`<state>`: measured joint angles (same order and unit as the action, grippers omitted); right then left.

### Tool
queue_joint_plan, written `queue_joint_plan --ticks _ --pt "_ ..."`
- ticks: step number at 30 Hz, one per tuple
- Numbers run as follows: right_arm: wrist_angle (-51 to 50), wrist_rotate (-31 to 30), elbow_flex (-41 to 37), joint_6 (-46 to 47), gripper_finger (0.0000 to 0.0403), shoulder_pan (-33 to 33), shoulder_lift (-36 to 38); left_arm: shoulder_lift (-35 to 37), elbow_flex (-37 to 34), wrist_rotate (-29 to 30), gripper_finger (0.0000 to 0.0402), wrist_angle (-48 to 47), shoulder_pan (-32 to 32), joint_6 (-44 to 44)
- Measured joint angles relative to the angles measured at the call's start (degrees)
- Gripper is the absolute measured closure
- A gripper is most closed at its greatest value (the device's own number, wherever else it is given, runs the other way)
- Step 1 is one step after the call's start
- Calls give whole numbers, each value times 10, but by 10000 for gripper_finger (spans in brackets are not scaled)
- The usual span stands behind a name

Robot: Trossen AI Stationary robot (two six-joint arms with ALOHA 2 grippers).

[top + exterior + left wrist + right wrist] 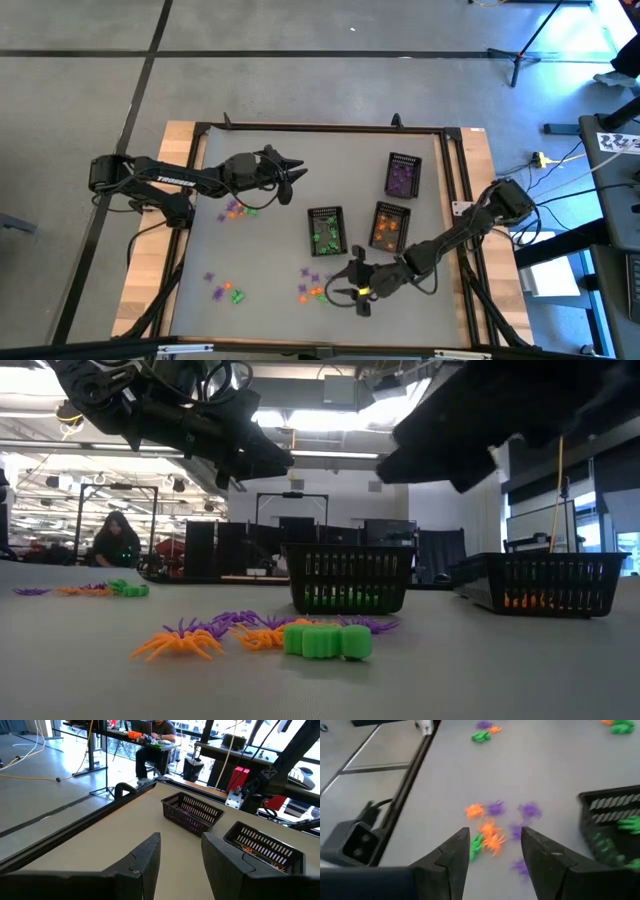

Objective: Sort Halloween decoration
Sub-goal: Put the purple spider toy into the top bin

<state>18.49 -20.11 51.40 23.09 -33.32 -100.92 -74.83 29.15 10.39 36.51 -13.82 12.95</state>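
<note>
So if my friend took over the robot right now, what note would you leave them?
Left gripper: open, empty, raised over the table's far side.
Right gripper: open, empty, hovering by the near trinket pile.
Baskets: purple basket, green basket and orange basket each hold some trinkets of that colour already.
Left to sort: the pile by the right gripper, a cluster near the left arm, and another at the near left.

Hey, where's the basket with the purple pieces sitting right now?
In the high view, the purple-filled basket sits toward the table's far right, just beyond the orange-filled basket and farther back than the green-filled basket.
</note>
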Motion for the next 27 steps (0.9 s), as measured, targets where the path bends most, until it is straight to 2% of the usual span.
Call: queue_joint_plan --ticks 9,14,17,23,27 --pt "-35 -34 0 -14 228 -16 0 0 0 0 266 0 0 0" --pt "-92 -91 0 -10 228 -15 0 0 0 0 266 0 0 0" --pt "-114 -104 0 -9 228 -15 0 0 0 0 266 0 0 0" --pt "-114 -99 0 -3 228 -15 0 0 0 0 266 0 0 0" --pt "-110 -61 0 -29 228 -15 -9 0 0 0 266 0 0 0"
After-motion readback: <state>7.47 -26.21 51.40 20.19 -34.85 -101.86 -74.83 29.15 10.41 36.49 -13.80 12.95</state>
